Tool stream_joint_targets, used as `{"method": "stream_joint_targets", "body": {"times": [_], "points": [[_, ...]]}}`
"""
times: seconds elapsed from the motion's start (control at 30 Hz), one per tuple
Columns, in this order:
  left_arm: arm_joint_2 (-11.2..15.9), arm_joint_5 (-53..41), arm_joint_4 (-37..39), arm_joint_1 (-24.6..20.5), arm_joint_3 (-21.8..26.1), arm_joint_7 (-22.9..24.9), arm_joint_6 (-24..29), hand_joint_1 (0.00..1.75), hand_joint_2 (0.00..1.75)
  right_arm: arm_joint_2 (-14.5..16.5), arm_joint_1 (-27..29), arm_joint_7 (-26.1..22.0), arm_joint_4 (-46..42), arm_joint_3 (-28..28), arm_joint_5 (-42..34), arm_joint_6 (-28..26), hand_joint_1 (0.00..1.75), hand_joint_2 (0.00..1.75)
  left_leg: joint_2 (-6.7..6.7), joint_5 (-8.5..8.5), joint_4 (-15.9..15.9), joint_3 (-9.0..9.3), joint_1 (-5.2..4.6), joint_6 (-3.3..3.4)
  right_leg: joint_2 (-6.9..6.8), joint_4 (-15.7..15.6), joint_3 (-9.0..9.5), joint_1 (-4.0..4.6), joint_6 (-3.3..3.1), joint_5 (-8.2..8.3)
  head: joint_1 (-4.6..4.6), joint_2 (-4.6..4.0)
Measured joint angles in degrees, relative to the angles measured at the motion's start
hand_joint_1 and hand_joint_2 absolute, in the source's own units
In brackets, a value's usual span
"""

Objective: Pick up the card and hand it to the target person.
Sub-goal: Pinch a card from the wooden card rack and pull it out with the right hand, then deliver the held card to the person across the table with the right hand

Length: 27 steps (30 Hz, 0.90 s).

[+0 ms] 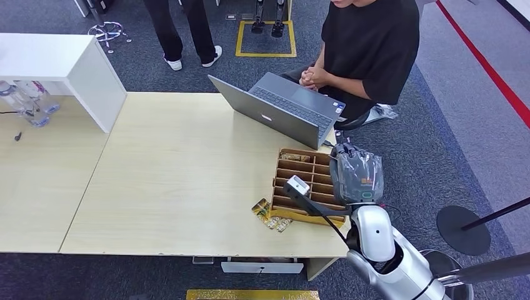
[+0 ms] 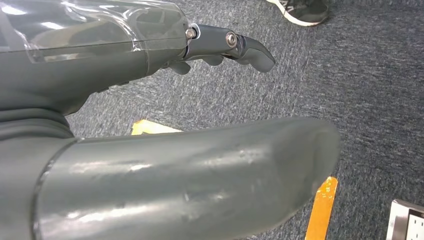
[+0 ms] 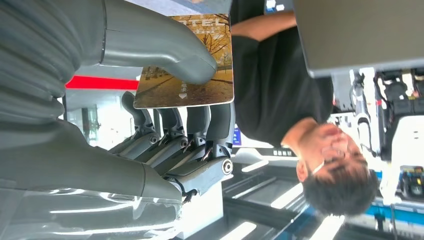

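My right hand (image 3: 165, 130) grips the card (image 3: 187, 62): my thick, smooth grey thumb presses on its printed face while my darker jointed fingers (image 3: 197, 122) line up behind its lower edge. The card is a flat, glossy rectangle with rounded corners, printed with an autumn scene of golden trees and pale lettering along one end. From the head view, my right hand (image 1: 356, 175) sits wrapped in crinkled clear plastic at the end of my polished silver arm, raised above the right end of the pale wood-grain desk (image 1: 156, 181), just over the far-right corner of a wooden divider tray (image 1: 306, 184). That tray is a shallow box split by thin slats into narrow compartments, and a few more cards (image 1: 270, 215) lie fanned on the desk against its near-left corner. Beyond the tray stands an open grey laptop (image 1: 281, 109), matte and slim. A person in a black T-shirt (image 1: 369, 44) sits just behind it with hands clasped together, and the card in my hand is held up just left of that person's torso in the right wrist view.

My left hand (image 2: 150, 100) hangs over speckled grey carpet (image 2: 360, 90), its rounded thumb and dark fingers spread apart with nothing between them; a strip of orange-yellow floor tape (image 2: 320, 210) runs below it.
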Motion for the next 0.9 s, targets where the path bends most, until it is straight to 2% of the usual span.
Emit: {"method": "stream_joint_targets", "body": {"times": [0.6, 0.9], "points": [[0.0, -2.0, 0.0, -0.5, 0.0, 1.3, 0.0, 0.0, 0.0, -4.3, -3.0, 0.0, -2.0, -4.6, -2.6, -0.5, 1.48, 1.75, 0.0, 0.0, 0.0, 0.0, -0.01, 0.0, 0.0, 0.0, 0.0, -0.01, 0.01, 0.01, 0.0, 0.0], [-0.3, -2.7, 0.0, -0.9, 0.0, 2.1, -0.1, 0.0, 0.0, -5.4, -4.6, 0.0, -1.9, -4.9, -2.9, 0.3, 1.46, 1.75, 0.0, 0.0, 0.0, 0.0, -0.01, 0.0, 0.0, 0.0, 0.0, -0.01, 0.01, 0.01, -0.01, 0.0]]}}
